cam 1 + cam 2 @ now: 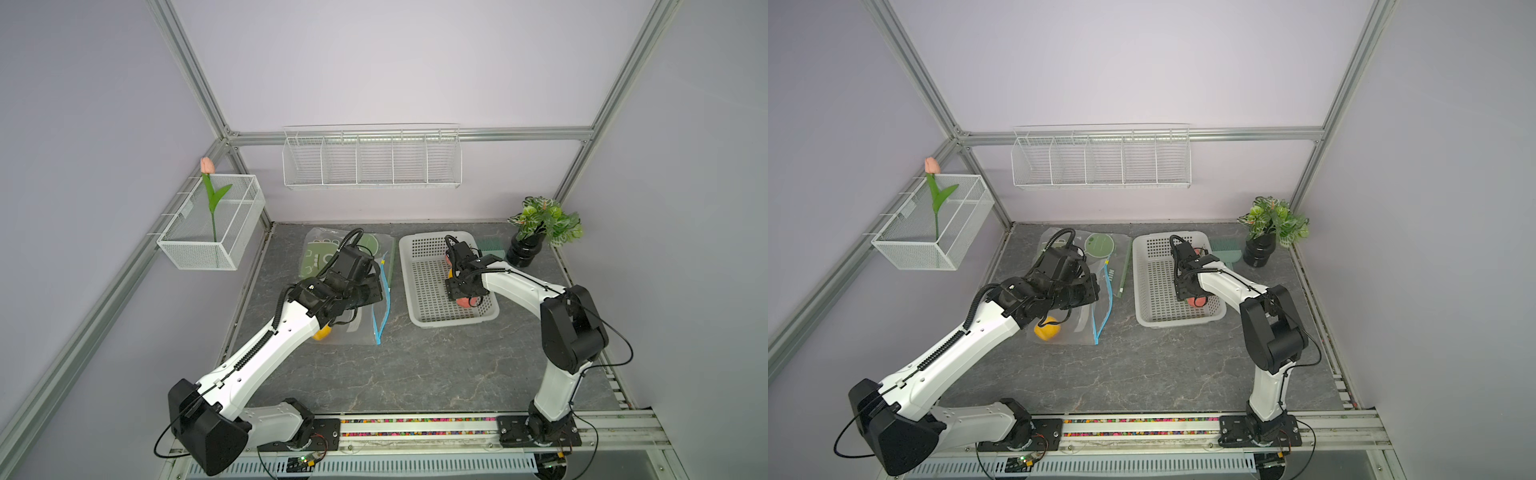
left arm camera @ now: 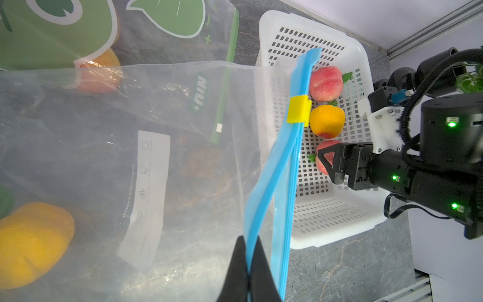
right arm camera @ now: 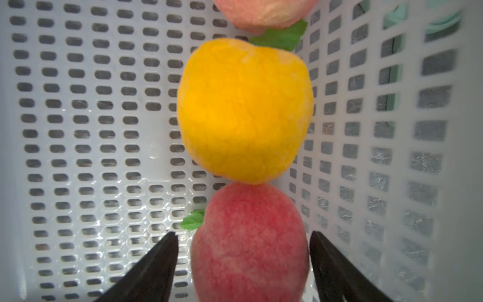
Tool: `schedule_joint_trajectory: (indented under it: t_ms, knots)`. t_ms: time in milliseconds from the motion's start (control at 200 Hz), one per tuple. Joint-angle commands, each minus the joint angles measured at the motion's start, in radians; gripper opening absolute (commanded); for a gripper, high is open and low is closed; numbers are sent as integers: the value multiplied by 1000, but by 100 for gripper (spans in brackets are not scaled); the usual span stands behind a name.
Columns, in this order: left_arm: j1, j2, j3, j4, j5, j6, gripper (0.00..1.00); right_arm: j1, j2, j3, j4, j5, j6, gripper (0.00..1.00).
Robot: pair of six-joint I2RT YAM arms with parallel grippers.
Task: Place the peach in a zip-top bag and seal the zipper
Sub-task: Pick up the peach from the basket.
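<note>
A clear zip-top bag (image 2: 183,183) with a blue zipper strip (image 2: 287,162) and a yellow slider (image 2: 299,112) lies left of the white basket (image 1: 405,282). My left gripper (image 2: 249,240) is shut on the upper blue zipper lip and holds the mouth parted. A yellow fruit (image 2: 31,243) lies inside this bag. In the basket three fruits sit in a row. My right gripper (image 3: 243,233) is open, and its fingers stand on either side of the nearest pink-red peach (image 3: 248,261) with small gaps. A yellow peach (image 3: 243,109) touches it, with another pink one (image 3: 264,13) beyond.
A second bag with green print (image 1: 332,249) lies behind the clear one, with a fruit (image 2: 99,75) in it. A potted plant (image 1: 540,224) and a green item (image 1: 490,245) stand at the back right. Wire baskets (image 1: 370,158) hang on the walls.
</note>
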Motion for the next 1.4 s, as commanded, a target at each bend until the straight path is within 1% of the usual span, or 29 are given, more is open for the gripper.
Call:
schedule_joint_trajectory:
  t_ms: [0, 115, 285, 350, 545, 770, 1010, 1175, 1290, 1399]
  knots:
    - [-5, -2, -8, 14, -4, 3, 0, -7, 22, 14, -35, 13, 31, 81]
    - [-5, -2, -10, 14, -4, 1, 0, -7, 33, 11, -30, 14, 35, 80]
    - [-5, -3, -11, 14, -5, 3, 0, -7, 18, 2, -13, -15, 39, 72]
    - [-5, -5, -13, 15, -6, 3, 0, -8, -10, -15, 14, -45, 39, 69]
    - [-5, -6, -16, 23, -1, 1, 0, -8, -144, -101, 129, -151, 61, 69]
    - [-5, 0, -22, 45, 4, -16, 0, -7, -314, -193, 284, -327, 75, 68]
    - [-5, 16, -33, 93, 33, -54, 0, 20, -460, -250, 479, -597, 80, 67]
    - [-5, 43, -24, 109, 64, -63, 0, 71, -484, -251, 580, -717, 94, 67]
    - [-5, 51, -22, 117, 69, -66, 0, 108, -469, -249, 664, -788, 131, 67]
    - [-5, 52, -18, 117, 65, -64, 0, 138, -442, -244, 750, -828, 181, 67]
